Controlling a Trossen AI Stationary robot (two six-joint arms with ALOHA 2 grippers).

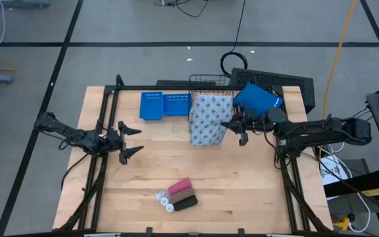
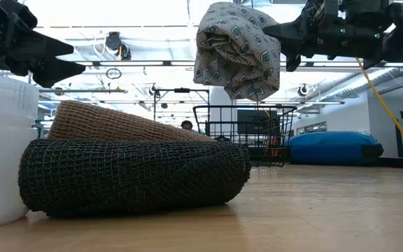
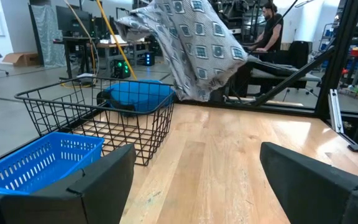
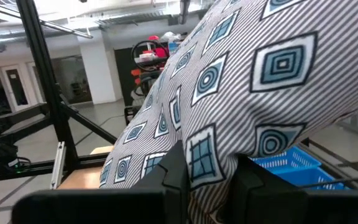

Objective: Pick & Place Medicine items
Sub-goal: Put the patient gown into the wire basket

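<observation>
The grey-white patterned soft pack (image 1: 209,120) hangs in the air near the table's far middle, with my right gripper (image 1: 237,127) shut on its right side. The low view shows it bunched, well above the wood (image 2: 238,49). At the near middle, a pink block (image 1: 179,188), a dark block (image 1: 185,202) and two tiny white bottles (image 1: 162,196) (image 1: 169,207) lie together on the table. My left gripper (image 1: 129,141) waits open at the table's left, pointing level toward the pack (image 3: 191,43), with nothing between its fingers. My right gripper pinches a bunched fold of the pack's fabric (image 4: 207,163) between its two fingers (image 4: 174,168). The fingers come roughly level from the table's right side. The pack is lifted clear of the table and sags, crumpled, beyond and below the fingertips (image 2: 285,31).
Two blue perforated trays (image 1: 161,105) stand at the far left of centre. Beside them is a black wire basket (image 1: 209,81). A bright blue pouch (image 1: 256,99) lies at the far right. Black frame rails (image 1: 104,131) run along the table's sides.
</observation>
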